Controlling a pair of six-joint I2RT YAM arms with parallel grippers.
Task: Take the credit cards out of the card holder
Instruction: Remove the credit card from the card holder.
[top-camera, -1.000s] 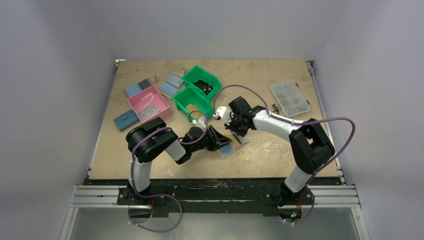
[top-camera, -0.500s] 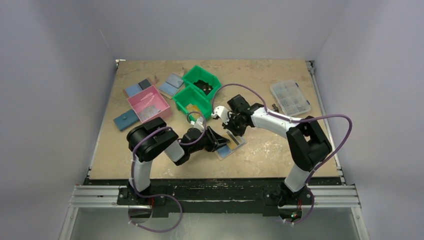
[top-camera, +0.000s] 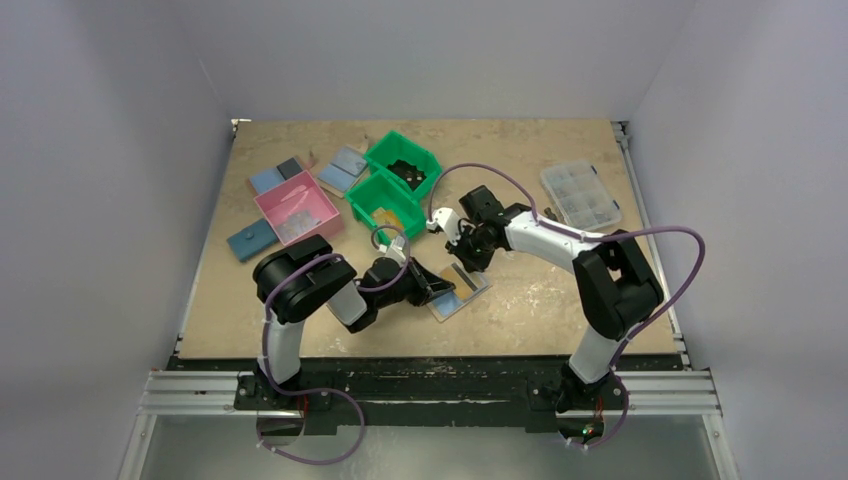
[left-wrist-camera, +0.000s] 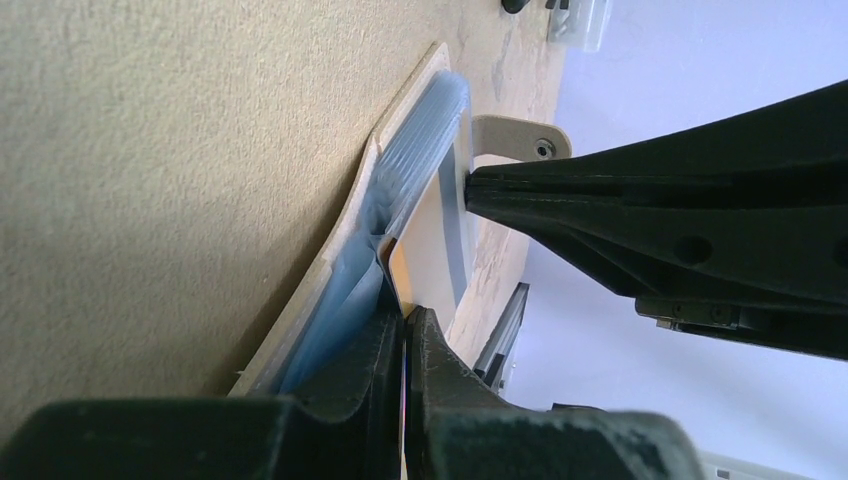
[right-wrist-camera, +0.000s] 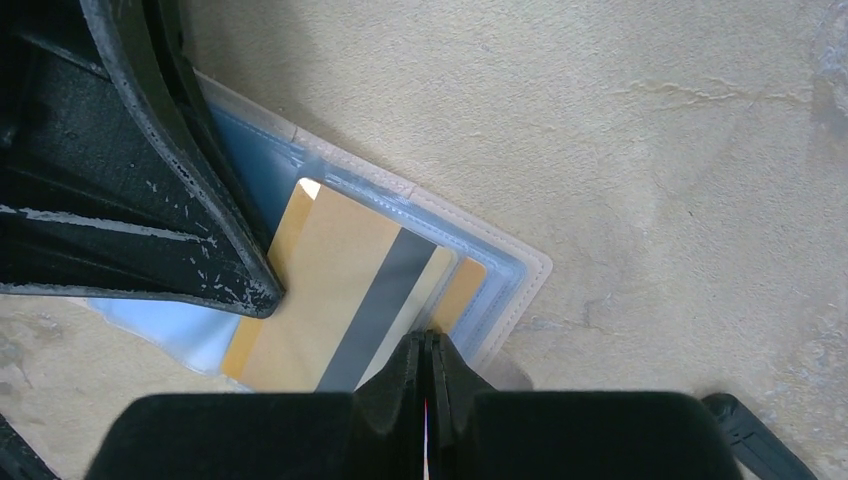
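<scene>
The card holder (top-camera: 458, 298) lies open on the table, beige rim and light-blue clear sleeves up; it also shows in the right wrist view (right-wrist-camera: 522, 270) and the left wrist view (left-wrist-camera: 335, 285). A yellow-orange credit card (right-wrist-camera: 330, 285) with a grey stripe sticks partly out of a sleeve, also seen edge-on (left-wrist-camera: 432, 250). A second orange card (right-wrist-camera: 462, 288) sits in a slot beside it. My left gripper (top-camera: 433, 286) (left-wrist-camera: 405, 330) is shut on the striped card's edge. My right gripper (top-camera: 468, 264) (right-wrist-camera: 428, 345) is shut, its tips on the holder at the card's other end.
Two green bins (top-camera: 403, 163) (top-camera: 385, 202) and a pink bin (top-camera: 297, 208) stand behind the arms. Flat wallets lie at back left (top-camera: 275, 178) (top-camera: 343, 168) and a dark-blue one (top-camera: 252, 240) lies left. A clear compartment box (top-camera: 580, 195) sits at back right.
The left gripper has closed, with the card holder shifting a little left. The right gripper has moved slightly left and farther back.
</scene>
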